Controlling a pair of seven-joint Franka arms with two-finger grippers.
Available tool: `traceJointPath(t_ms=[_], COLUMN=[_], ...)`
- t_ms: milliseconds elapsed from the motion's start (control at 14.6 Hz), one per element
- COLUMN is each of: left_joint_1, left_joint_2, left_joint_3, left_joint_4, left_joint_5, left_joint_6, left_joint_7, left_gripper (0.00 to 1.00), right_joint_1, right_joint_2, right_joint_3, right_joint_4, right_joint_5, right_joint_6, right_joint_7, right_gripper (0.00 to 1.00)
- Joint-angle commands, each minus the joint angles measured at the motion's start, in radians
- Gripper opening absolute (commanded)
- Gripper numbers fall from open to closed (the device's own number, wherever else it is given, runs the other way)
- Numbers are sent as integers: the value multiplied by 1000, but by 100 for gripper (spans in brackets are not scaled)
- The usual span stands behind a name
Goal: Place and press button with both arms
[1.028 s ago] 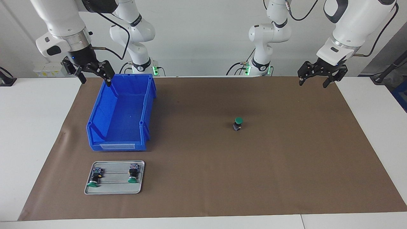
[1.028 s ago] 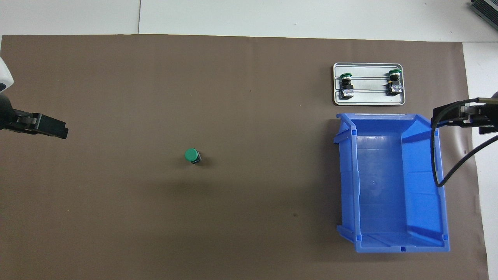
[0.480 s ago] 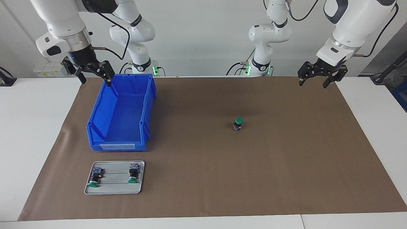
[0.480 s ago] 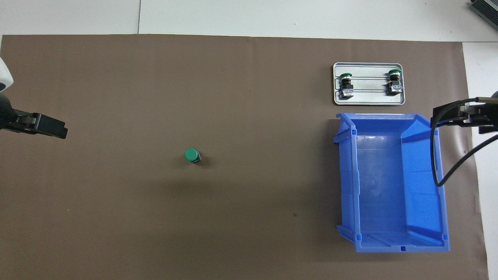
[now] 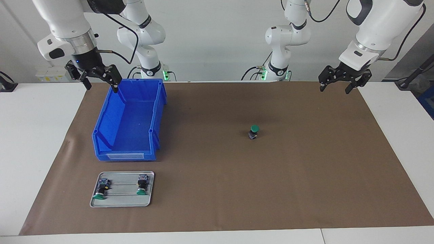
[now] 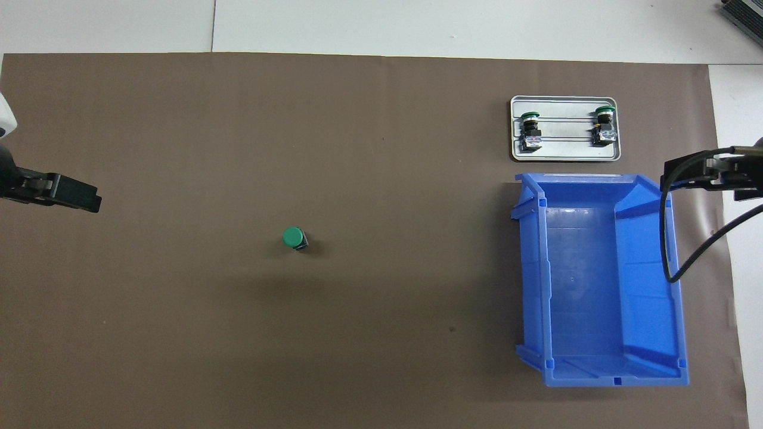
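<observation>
Overhead view: brown mat covers the worktop. Blue bin is the landmark; tray with two buttons lies just farther out. Right hand, spread, hangs over the bin's rim. Left hand, spread, hangs well apart. Button stands upright, unobstructed, toward the left arm's end.

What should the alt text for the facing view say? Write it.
A small green-capped push-button stands upright alone mid-mat on brown paper. Both white arms wait raised, the left hand and right hand open, the right hand over the empty blue plastic bin's corner.
</observation>
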State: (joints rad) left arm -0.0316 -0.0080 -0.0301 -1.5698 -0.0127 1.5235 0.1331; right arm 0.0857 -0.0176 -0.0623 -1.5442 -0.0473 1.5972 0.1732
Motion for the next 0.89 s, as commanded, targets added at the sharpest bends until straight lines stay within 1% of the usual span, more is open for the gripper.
traceJointPath(t_ms=[0,137,274,343,480,617,754,822], left_joint_1=[16,16,16,16,16,16,16,16], left_joint_2=[-29,-29,-29,-29,-29,-29,-30,-29], left_joint_3=[-11,-11,-11,-11,-11,-11,-11,-11], left_joint_4=[-38,-38,-38,-38,-38,-38,-38,-38], left_joint_5=[19,19,19,19,19,19,19,19], left_joint_6=[18,20,20,20,20,20,18,20], left_joint_7=[-1,-1,-1,-1,-1,-1,-1,-1], left_gripper=[100,100,100,100,100,100,100,100], right_joint_1=[37,124,231,276,395,504,618,656], right_joint_2=[-2,27,60,85,151,217,290,324], right_joint_3=[7,10,10,10,10,10,10,10], right_joint_4=[-31,-37,-42,-40,-40,-40,-39,-36], right_joint_5=[23,24,35,78,127,127,122,112], right_joint_6=[98,119,167,199,309,419,547,603], right_joint_7=[56,119,185,234,314,408,437,439], right_gripper=[100,100,100,100,100,100,100,100])
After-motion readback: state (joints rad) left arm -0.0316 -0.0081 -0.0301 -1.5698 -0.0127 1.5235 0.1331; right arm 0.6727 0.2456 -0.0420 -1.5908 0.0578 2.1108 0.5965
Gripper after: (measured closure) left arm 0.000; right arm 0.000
